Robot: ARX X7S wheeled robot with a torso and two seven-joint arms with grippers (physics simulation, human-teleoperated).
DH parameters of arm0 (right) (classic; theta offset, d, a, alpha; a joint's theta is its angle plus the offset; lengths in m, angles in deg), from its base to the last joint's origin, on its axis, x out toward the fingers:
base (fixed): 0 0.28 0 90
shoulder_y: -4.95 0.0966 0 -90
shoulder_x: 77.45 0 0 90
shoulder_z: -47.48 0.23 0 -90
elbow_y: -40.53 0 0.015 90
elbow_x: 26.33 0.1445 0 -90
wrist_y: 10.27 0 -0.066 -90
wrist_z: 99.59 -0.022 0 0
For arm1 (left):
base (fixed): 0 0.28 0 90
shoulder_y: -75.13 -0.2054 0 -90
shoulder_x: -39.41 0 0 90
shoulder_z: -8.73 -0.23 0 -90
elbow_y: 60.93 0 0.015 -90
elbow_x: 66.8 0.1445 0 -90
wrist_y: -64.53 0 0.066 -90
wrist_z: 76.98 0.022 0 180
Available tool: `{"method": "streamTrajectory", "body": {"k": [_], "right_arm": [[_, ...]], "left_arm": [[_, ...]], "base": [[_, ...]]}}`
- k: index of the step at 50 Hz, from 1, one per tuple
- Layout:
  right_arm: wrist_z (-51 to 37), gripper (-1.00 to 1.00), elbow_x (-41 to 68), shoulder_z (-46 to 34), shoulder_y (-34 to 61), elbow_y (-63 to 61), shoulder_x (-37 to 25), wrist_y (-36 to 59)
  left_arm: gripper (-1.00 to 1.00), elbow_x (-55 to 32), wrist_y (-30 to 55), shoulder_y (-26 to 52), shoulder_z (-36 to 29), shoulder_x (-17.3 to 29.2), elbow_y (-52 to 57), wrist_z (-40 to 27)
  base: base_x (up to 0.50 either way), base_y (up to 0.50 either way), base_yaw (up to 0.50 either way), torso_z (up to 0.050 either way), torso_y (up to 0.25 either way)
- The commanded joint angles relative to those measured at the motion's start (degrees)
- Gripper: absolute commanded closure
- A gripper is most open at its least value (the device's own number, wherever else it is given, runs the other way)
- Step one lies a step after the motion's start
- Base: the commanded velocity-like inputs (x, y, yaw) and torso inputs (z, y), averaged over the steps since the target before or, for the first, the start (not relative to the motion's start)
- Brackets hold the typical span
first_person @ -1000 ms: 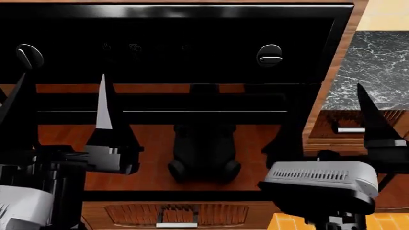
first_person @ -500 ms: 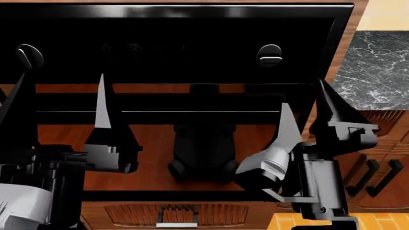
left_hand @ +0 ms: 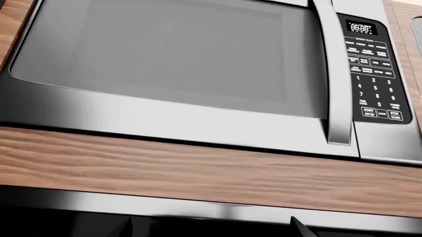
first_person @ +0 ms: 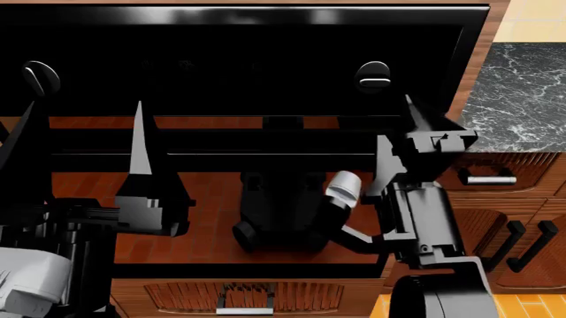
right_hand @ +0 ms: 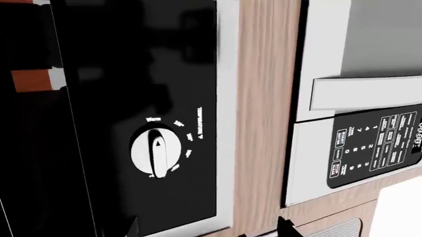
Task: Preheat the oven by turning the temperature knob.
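Note:
The glossy black oven (first_person: pixel 238 93) fills the head view, with its long bar handle (first_person: pixel 221 154) under the control panel. The temperature knob (first_person: pixel 373 75), with a level bar, sits at the panel's right. A like knob (first_person: pixel 40 78) with a slanted bar sits at the left. My right gripper (first_person: pixel 396 119) is open, just below and right of the temperature knob, not touching it. In the right wrist view the knob (right_hand: pixel 156 152) lies ahead of the open right gripper (right_hand: pixel 207 229). My left gripper (first_person: pixel 86 106) is open and empty below the left knob, and it also shows in the left wrist view (left_hand: pixel 211 229).
A steel microwave (left_hand: pixel 165 64) sits above the oven behind a wood strip, with its keypad (right_hand: pixel 369 148) in the right wrist view. A marble counter (first_person: pixel 517 93) and wooden drawers with silver pulls (first_person: pixel 486 180) stand at the right. Another drawer (first_person: pixel 243 298) lies below the oven.
My right arm has swung left and up from the drawers toward the temperature knob, with its gripper turned. The left arm has not moved.

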Motion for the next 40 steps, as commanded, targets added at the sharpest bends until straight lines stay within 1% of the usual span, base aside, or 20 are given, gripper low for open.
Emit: {"method": "streamTrajectory", "body": {"k": [1, 25, 40], "right_arm": [[3.8, -1.00, 1.7, 0.1, 1.8, 2.7, -1.1, -1.2], [6.7, -1.00, 1.8, -0.6, 6.4, 6.2, -1.0, -3.2], [4.1, -1.00, 4.2, 0.1, 7.8, 9.9, -0.2, -2.9]], "left_arm": [[-1.00, -0.2, -0.2, 0.1, -0.1, 0.3, -0.2, -0.4], [-1.00, -1.0, 0.3, 0.6, 0.1, 1.6, -0.1, -2.0], [-1.00, -1.5, -0.2, 0.5, -0.3, 2.2, -0.5, -2.5]], "base": [[0.00, 0.00, 0.00, 0.000, 0.000], [0.00, 0.00, 0.00, 0.000, 0.000], [0.00, 0.00, 0.00, 0.000, 0.000]]}}
